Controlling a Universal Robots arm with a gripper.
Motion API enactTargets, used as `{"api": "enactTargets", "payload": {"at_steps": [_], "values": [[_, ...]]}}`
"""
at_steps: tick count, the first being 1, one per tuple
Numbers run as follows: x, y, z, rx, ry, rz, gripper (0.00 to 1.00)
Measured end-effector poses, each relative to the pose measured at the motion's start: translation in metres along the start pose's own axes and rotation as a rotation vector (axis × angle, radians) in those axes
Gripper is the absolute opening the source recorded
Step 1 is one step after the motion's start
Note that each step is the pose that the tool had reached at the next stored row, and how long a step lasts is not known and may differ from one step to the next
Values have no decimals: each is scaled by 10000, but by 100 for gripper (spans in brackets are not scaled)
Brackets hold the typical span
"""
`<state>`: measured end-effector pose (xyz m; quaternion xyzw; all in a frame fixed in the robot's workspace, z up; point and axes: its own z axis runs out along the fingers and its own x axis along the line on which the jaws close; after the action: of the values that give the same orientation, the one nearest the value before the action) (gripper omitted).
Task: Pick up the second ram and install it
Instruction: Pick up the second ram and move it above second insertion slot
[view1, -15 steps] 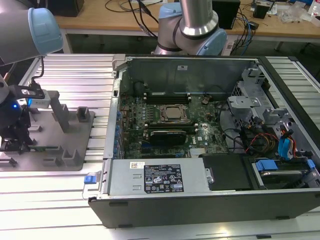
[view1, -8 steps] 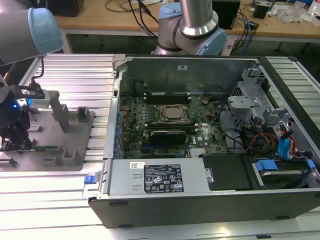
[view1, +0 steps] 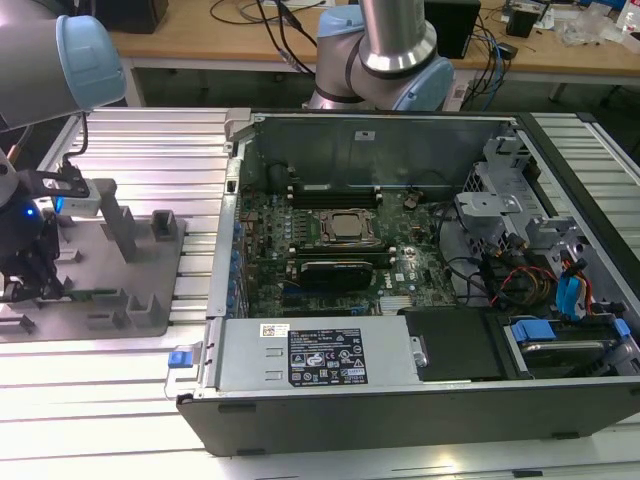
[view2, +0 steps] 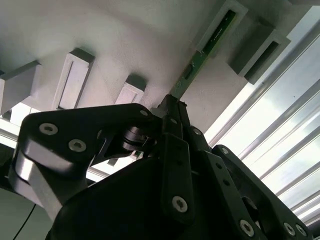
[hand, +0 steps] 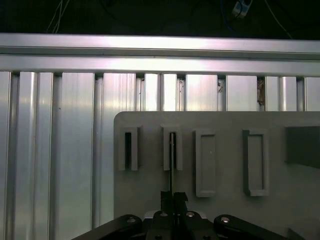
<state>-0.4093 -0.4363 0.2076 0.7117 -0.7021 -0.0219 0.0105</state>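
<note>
The second ram (view2: 202, 57) is a thin green stick standing on edge in a slotted holder of the grey fixture plate (view2: 125, 40). In the first wrist view the ram (hand: 171, 160) appears edge-on, running from a slot down into my fingers. My gripper (view2: 172, 102) is shut on the near end of the stick, and in the first wrist view the gripper (hand: 173, 196) has both black fingers pressed against it. In the exterior view my gripper (view1: 35, 285) is low over the fixture plate (view1: 150, 290) at the exterior view's left, with a sliver of the green ram (view1: 95, 293) beside it.
The open computer case (view1: 230, 250) lies to the exterior view's right of the fixture, holding the motherboard with its CPU socket (view1: 347, 227) and black memory slots (view1: 335, 190). Upright grey posts (view1: 122, 230) stand on the fixture. Ribbed aluminium table rails (hand: 75, 150) surround it.
</note>
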Motion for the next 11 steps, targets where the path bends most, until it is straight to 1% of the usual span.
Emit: {"api": "enactTargets", "payload": {"at_steps": [3,5,7,11], "values": [[0,0,0,2,-4,106,9],[0,0,-3,1,-5,108,9],[0,1,-23,1,-4,108,9],[0,1,-25,2,-5,107,9]]}}
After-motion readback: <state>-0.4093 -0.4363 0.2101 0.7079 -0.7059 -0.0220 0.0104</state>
